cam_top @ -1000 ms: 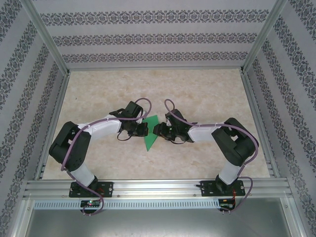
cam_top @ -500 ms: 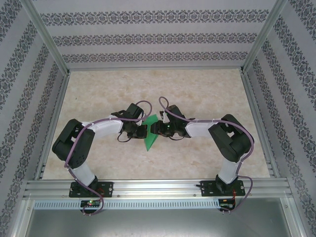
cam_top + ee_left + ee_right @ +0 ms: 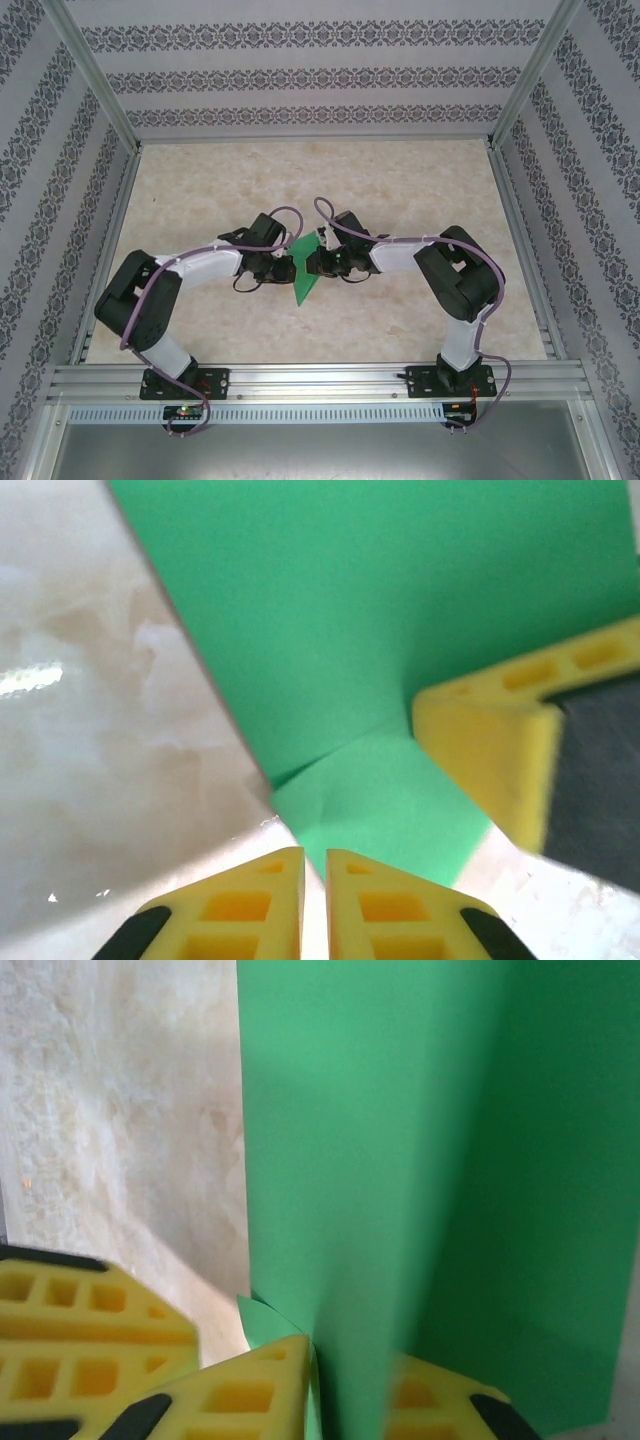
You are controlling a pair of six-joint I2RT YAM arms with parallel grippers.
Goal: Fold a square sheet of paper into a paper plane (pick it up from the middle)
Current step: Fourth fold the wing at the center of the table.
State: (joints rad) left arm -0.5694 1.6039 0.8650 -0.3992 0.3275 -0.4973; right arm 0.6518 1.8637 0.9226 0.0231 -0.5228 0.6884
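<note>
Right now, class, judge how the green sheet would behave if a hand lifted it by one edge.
Probably floppy: the green sheet bends into a raised ridge where the right hand pinches it. Likely light: its edge looks thin against the table. It should keep creases: a fold shows near the left hand.

A beige marbled table (image 3: 420, 190) is evenly lit, with a soft glare on it in the left wrist view. The left, far and right walls (image 3: 310, 80) carry pale paper with dark floral bands (level on the far side). Metal posts (image 3: 95, 75) rise at the far corners. A metal rail (image 3: 320, 378) crosses the near edge, with a grey panel (image 3: 320, 450) nearer still.
</note>
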